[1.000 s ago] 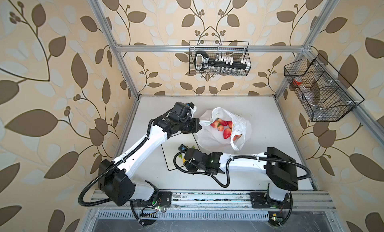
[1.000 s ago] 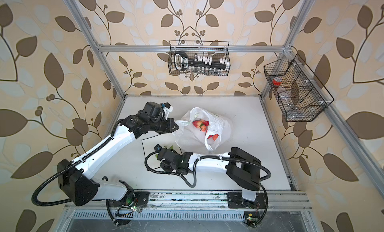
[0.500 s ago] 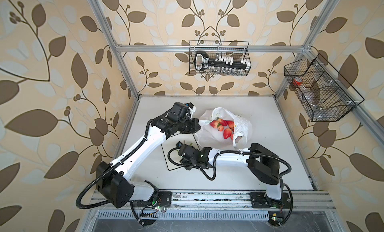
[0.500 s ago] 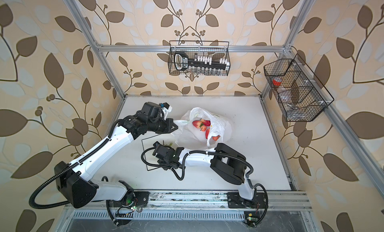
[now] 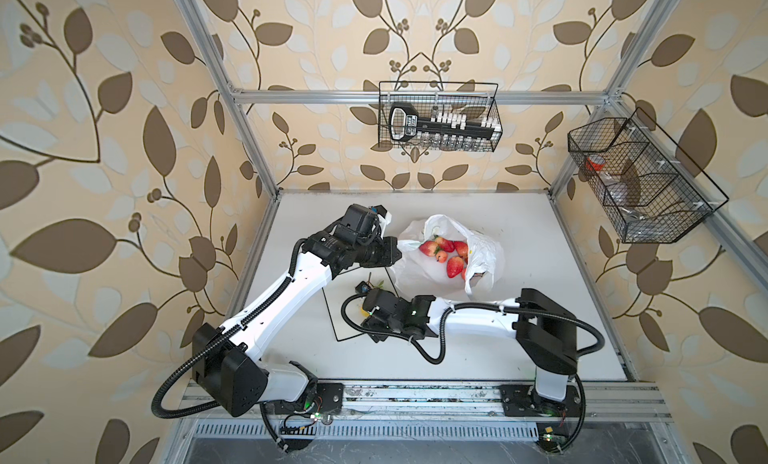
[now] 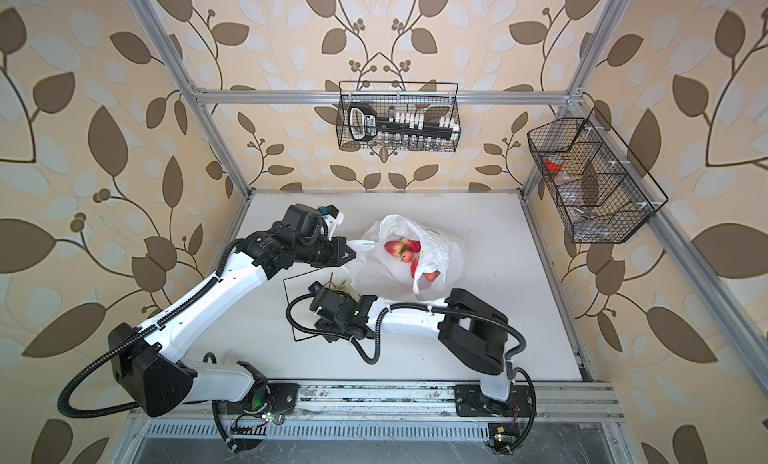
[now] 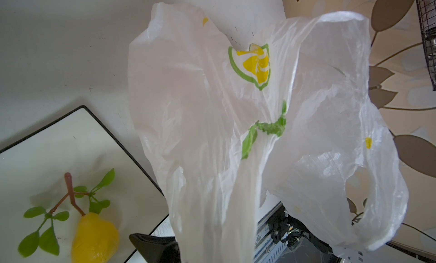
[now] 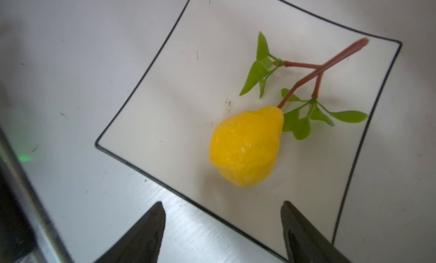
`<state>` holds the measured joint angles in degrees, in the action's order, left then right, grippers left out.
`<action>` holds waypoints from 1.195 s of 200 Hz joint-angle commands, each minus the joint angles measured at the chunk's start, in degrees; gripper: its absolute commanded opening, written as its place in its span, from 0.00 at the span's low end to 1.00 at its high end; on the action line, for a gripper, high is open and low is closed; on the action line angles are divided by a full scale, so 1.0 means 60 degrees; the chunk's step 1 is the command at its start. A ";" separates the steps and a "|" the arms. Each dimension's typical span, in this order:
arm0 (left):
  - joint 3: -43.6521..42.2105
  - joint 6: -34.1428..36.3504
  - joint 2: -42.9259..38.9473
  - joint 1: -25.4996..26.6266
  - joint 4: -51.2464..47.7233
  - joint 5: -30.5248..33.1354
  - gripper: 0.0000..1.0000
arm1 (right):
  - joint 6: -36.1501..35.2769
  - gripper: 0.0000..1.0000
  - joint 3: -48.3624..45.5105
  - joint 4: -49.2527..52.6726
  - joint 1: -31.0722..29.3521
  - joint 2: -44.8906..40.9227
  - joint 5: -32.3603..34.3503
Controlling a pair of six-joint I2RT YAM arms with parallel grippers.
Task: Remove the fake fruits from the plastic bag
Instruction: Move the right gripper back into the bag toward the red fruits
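Several strawberries [image 5: 455, 266] lie in the open plastic bag [image 5: 484, 249], about two o'clock from my right gripper [image 8: 222, 204] in a top view. Its jaws stand apart, empty; the pear [image 8: 245, 146] rests free on the plate [image 8: 165, 103]. My left gripper [image 5: 395, 252], nearer the fruit, is clenched on the bag's rim, probably a handle.

The plastic bag [image 7: 200, 96] is thin, crinkly, translucent; the pear [image 8: 245, 146] ahead of the right gripper [image 8: 223, 204] looks glossy, its plate [image 8: 165, 96] smooth.
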<state>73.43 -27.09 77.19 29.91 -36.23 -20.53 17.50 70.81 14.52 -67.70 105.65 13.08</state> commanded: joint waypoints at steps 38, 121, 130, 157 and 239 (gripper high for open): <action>0.0335 0.0209 -0.0297 -0.0086 0.0119 0.0025 0.00 | -0.0759 0.72 -0.3102 -0.1958 -0.0853 -0.3707 -0.0995; 0.0171 0.0077 -0.0310 -0.0078 0.0298 -0.0135 0.00 | -0.0855 0.58 -0.3881 -0.0213 -0.1005 -0.7982 0.0696; 0.0155 0.0069 -0.0318 -0.0082 0.0288 -0.0165 0.00 | -0.1002 0.54 -0.3716 0.0122 -0.0992 -0.8180 0.1229; 0.0074 0.0018 -0.0356 -0.0086 0.0208 -0.0267 0.00 | -0.1840 0.36 -0.3145 0.1164 -0.0726 -0.8261 0.3449; -0.0138 -0.0135 -0.0660 -0.0078 0.0199 -0.0360 0.00 | -0.6346 0.35 -0.1907 0.1696 0.2408 -0.5779 0.3225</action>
<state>73.10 -27.40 75.81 29.91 -35.79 -21.06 -10.79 56.84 23.07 -55.79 66.57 31.57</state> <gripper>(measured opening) 0.048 0.348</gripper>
